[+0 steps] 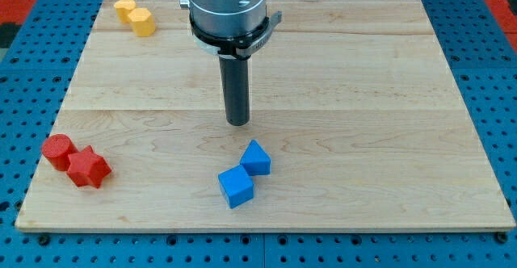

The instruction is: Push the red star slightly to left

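The red star [89,169] lies near the view's bottom left of the wooden board [363,98]. A red cylinder [58,151] touches it on its upper left side. My tip [238,122] rests on the board near the middle, far to the right of the red star and a little higher in the view. It touches no block. The rod hangs from the grey arm end at the view's top.
Two blue blocks, a cube [236,187] and a smaller angular block [256,157], touch each other just below my tip. Two yellow blocks [142,21] [124,10] sit together at the board's top left corner.
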